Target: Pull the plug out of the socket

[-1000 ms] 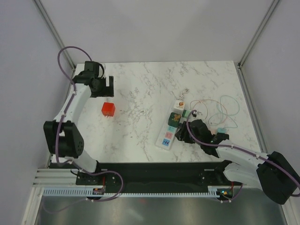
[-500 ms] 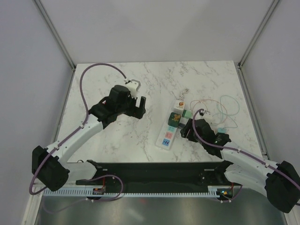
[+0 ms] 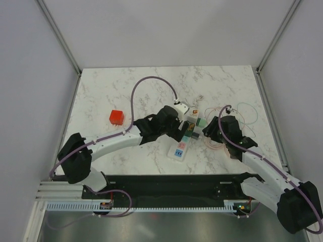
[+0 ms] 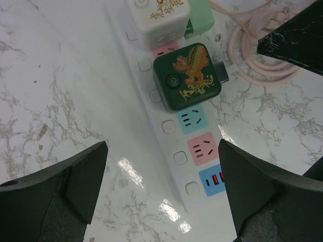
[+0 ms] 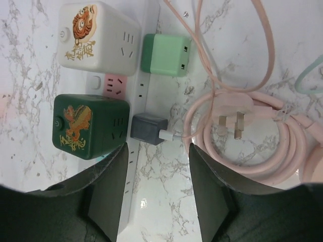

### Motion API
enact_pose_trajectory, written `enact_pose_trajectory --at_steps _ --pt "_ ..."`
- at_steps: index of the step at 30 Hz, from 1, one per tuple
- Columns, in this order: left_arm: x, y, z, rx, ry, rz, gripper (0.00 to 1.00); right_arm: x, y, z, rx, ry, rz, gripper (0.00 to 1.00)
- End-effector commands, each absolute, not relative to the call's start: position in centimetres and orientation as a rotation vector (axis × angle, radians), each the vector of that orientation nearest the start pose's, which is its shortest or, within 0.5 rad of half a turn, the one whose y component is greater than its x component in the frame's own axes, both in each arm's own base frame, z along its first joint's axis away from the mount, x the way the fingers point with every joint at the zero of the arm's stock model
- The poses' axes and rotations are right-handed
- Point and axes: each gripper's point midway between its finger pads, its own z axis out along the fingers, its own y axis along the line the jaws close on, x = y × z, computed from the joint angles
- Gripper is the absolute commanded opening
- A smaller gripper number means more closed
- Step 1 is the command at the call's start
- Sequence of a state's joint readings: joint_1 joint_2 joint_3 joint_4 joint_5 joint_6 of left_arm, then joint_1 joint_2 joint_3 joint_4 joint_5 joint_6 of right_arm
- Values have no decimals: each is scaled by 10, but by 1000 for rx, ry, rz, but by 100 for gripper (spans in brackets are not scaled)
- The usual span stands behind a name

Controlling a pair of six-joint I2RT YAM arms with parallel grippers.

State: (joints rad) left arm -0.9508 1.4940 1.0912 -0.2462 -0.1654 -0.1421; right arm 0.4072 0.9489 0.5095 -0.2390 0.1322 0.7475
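**Plug pull could drag the socket**

Right pincer, released, hovers with the plug just ahead of its gap, seated in a dark grey cube on the socket. Left pincer, released too, straddles the socket. Unless it pins the socket, a pull may unseat the cube or slide the socket over the counter. Pink cable coiled beside the right pincer could snag.

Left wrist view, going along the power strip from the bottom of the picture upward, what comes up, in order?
Blue outlet → pink outlet → teal outlet → dark green adapter → white adapter.
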Motion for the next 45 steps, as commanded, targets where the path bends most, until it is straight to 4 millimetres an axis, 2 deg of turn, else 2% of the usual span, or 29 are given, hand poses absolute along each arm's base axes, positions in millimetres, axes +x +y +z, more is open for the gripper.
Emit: enact_pose_trajectory --at_steps 1,4,6,9,19,22,26,33,38,45 --pt "283 -358 180 701 2020 -425 97 281 136 123 374 2191 599 59" --pt "289 -370 167 708 2048 -420 96 287 139 118 372 2204 631 57" --pt "293 -378 171 703 2041 -427 95 292 143 116 367 2201 668 57" --pt "299 -387 155 715 2074 -398 95 297 145 111 370 2203 683 55" --pt "305 -408 139 690 2116 -408 94 303 136 89 389 2247 642 55" --pt "305 -413 134 695 2125 -406 91 308 135 90 386 2220 660 53" --pt "304 -417 127 694 2144 -417 81 310 136 85 393 2224 674 51" --pt "300 -423 115 693 2180 -434 73 314 140 84 409 2213 704 47" --pt "298 -422 109 699 2197 -426 63 317 143 81 417 2212 723 44" --pt "294 -420 107 714 2211 -422 56 321 154 73 433 2215 799 42"
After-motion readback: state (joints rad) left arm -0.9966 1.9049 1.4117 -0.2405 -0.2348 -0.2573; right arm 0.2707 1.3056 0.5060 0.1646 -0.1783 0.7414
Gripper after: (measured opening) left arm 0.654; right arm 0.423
